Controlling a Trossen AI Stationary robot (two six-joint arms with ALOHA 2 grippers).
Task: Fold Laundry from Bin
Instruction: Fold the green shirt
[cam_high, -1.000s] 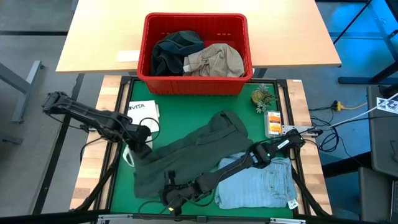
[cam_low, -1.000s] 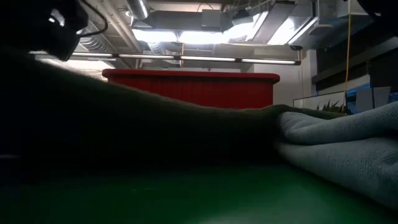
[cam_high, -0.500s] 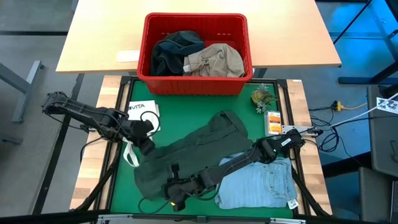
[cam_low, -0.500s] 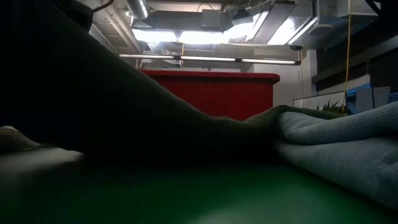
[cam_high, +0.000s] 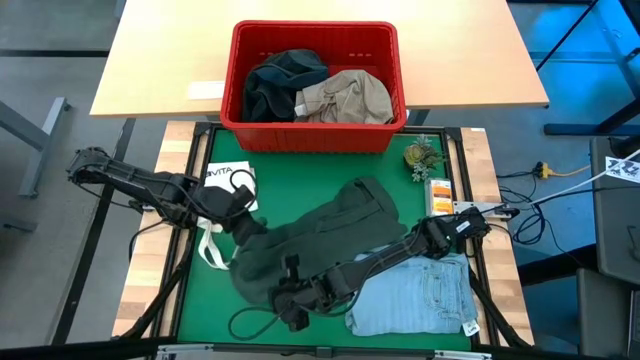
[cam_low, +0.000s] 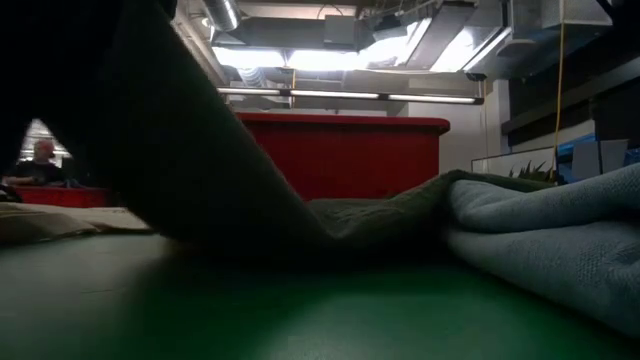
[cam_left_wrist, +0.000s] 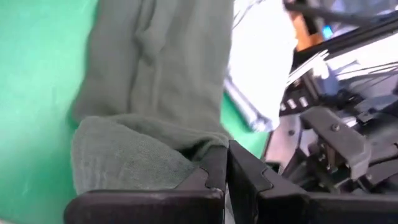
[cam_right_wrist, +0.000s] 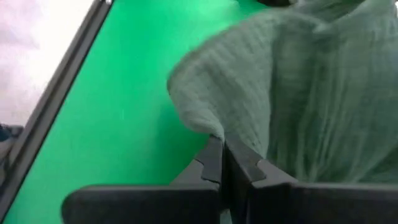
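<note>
Behind green mat (cam_high: 200, 300), perhaps someone (cam_low: 42, 155) sits.

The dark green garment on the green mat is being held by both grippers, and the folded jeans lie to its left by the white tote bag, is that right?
Not quite. Both grippers, left and right, are shut on the dark green garment, but the high view shows the folded jeans on its right, at the green mat's right edge. The white tote bag lies on the left.
</note>
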